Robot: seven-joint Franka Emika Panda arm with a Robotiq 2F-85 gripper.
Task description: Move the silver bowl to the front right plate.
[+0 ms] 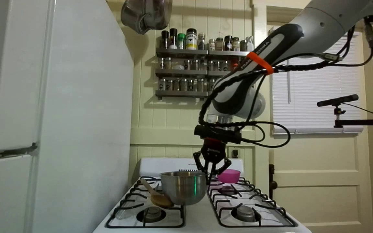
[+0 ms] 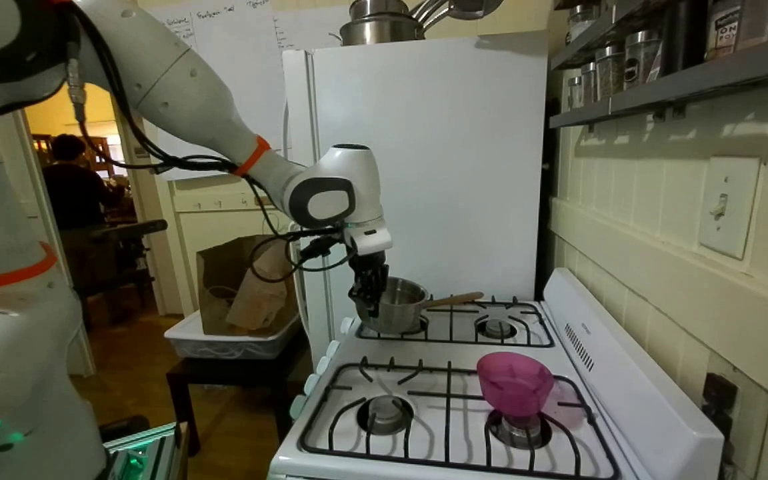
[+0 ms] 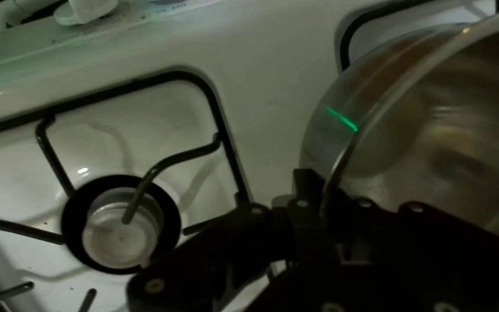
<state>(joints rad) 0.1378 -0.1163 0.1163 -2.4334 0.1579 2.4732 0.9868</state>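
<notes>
Our deep, shiny steel silver bowl (image 1: pixel 184 191) is on the left half of the white gas stove (image 1: pixel 199 223), pretty much upright, overlapping the inner edge of the black wire left grate (image 1: pixel 165 227). Whether it's resting there or hanging just above, we honestly can't tell. The black two-finger gripper (image 1: pixel 209 178) has the bowl's right-hand rim pinched tight: in the wrist view we see one finger inside the wall and one outside, metal between them.

Just beside the bowl's left flank there's a tan wooden spoon (image 1: pixel 161 200), handle pointing toward the back; we can't say if they touch. Over to the right, well apart from the bowl, is the front right burner (image 1: pixel 246 212), round pale grey cap with a black wire grate around it. Behind that one, we've got a small translucent pink bowl (image 2: pixel 515 383) over the grey-capped back right burner (image 2: pixel 521 435).

Further out, the pale grey robot arm (image 2: pixel 197 93) with orange bands reaches in above the stove. White fridge (image 2: pixel 424 167) on the stove's left, metal spice shelves (image 1: pixel 181 53) on the cream panelled wall (image 1: pixel 173 119), and in an exterior view a person in dark clothes (image 2: pixel 77 193) in the background, plus a brown paper bag (image 2: pixel 251 287) in a white plastic tub (image 2: pixel 231 347).
</notes>
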